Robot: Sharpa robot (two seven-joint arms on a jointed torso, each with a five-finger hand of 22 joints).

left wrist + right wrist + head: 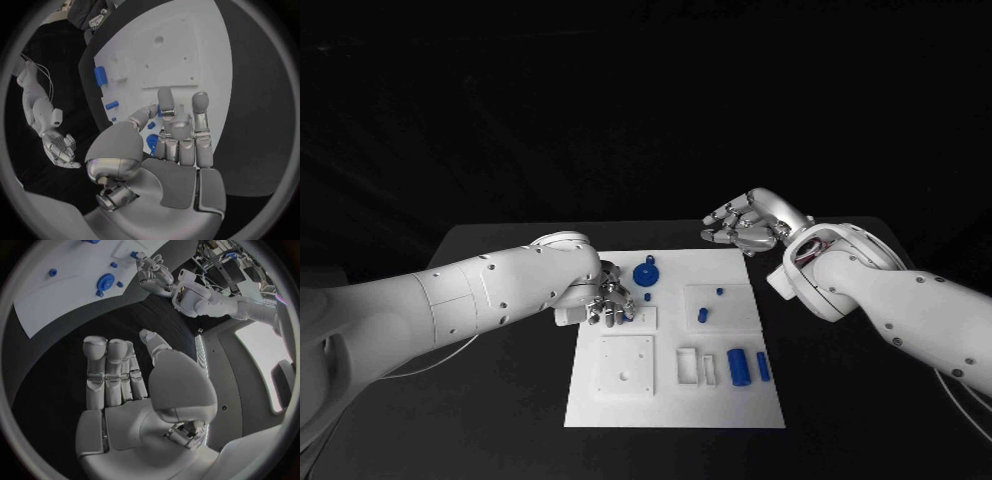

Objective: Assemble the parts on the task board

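A black surface (502,400) carries the white board (733,405), which lies flat in the middle with raised white fixtures and recessed pockets on it. The left robot hand (610,300) hangs low over the board's left part, fingers curled downward beside a small blue part; whether it pinches that part cannot be told. The right robot hand (744,224) hovers past the board's far right corner, fingers closed toward the thumb, holding nothing. On the board, a blue disc (646,273) sits near the far edge, two blue cylinders (738,366) lie side by side near the right edge, and a short blue peg (705,315) rests on a square fixture. The parts look like light, rigid plastic, likely smooth and prone to roll; each cylinder seems best pinched across its middle, the disc by its rim.
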